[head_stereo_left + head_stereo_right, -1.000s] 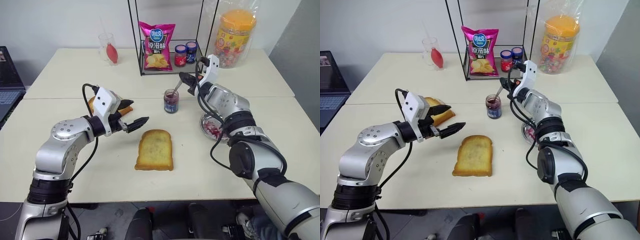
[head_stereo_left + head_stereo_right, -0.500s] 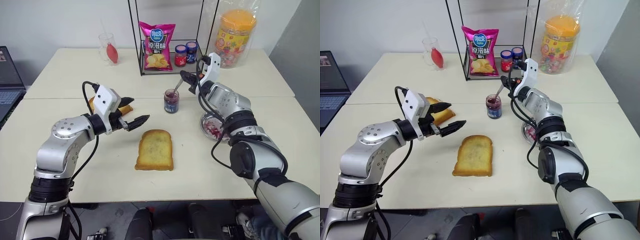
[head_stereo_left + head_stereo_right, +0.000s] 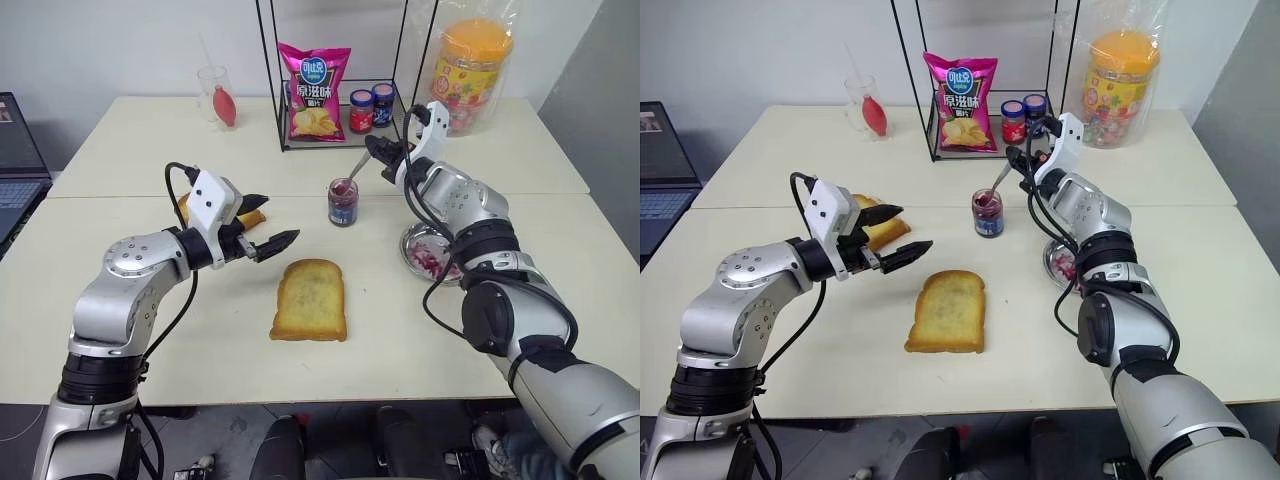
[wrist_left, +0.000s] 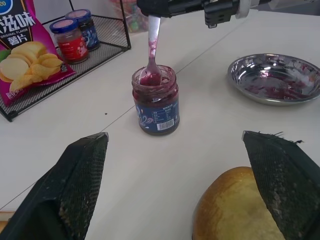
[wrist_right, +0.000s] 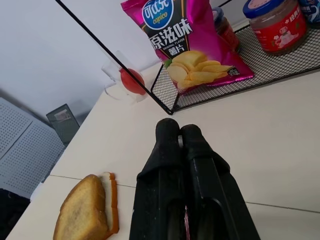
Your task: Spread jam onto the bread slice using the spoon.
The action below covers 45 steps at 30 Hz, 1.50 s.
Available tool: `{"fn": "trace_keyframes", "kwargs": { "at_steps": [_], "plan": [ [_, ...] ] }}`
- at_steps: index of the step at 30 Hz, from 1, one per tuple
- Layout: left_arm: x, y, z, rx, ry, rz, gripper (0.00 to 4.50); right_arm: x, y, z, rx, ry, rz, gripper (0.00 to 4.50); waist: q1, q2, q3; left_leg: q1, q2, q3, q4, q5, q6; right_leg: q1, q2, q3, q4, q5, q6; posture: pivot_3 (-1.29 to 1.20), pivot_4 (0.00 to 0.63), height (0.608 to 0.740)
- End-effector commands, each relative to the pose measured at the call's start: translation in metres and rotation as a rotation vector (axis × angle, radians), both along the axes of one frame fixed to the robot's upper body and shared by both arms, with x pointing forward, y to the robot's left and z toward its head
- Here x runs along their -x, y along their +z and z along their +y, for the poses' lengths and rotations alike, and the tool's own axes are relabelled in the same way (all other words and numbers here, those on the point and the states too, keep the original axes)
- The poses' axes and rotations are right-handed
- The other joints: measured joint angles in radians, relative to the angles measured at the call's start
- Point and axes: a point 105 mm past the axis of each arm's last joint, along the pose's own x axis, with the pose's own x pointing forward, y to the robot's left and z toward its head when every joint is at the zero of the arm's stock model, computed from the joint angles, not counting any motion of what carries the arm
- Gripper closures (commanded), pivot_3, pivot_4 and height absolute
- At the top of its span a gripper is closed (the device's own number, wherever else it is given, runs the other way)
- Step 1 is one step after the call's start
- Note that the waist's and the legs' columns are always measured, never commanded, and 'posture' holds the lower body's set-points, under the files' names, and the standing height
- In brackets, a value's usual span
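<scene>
Two black fingers of the right gripper [image 3: 383, 152] are pressed together on the handle of the spoon [image 4: 151, 50], whose bowl sits down in the jam [image 4: 155, 100], inside its open glass jar. Taking that jar as the landmark: the bread slice [image 3: 310, 298] lies flat on the table [image 3: 150, 150] on the robot's side of it, untouched; a steel dish [image 4: 276, 78] smeared with red sits to its right; a wire rack [image 3: 335, 75] with a chip bag [image 3: 313, 90] stands behind it. Left of the jar, the left gripper [image 3: 264, 222] hovers with jaws spread wide, holding nothing, above a second bread piece [image 5: 86, 210].
</scene>
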Motion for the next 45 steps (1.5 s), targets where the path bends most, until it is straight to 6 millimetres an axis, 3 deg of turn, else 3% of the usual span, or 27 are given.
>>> {"fn": "trace_keyframes", "kwargs": {
  "at_steps": [1,21,45],
  "plan": [
    [0.001,0.013,-0.003,-0.003,-0.012,-0.055,0.00,0.001,0.021,-0.001,-0.050,0.005,-0.037,4.49,0.000,0.000,0.000,0.000,0.000,0.000,0.000,0.000,0.000,0.000,0.000,0.000,0.000,0.000,0.000,0.00,0.150,0.740],
    [0.000,0.013,-0.005,-0.009,-0.019,-0.058,0.00,0.003,0.032,-0.010,-0.091,-0.002,-0.067,4.49,0.000,0.000,0.000,0.000,0.000,0.000,0.000,0.000,0.000,0.000,0.000,0.000,0.000,0.000,0.000,0.00,0.150,0.740],
    [-0.001,0.015,-0.009,0.001,-0.032,-0.064,0.00,0.004,0.028,-0.026,-0.135,-0.026,-0.022,4.49,0.001,0.000,0.000,0.000,0.000,0.000,0.000,0.000,0.000,0.000,0.000,0.000,0.000,0.000,0.000,0.00,0.150,0.740]
  ]
}}
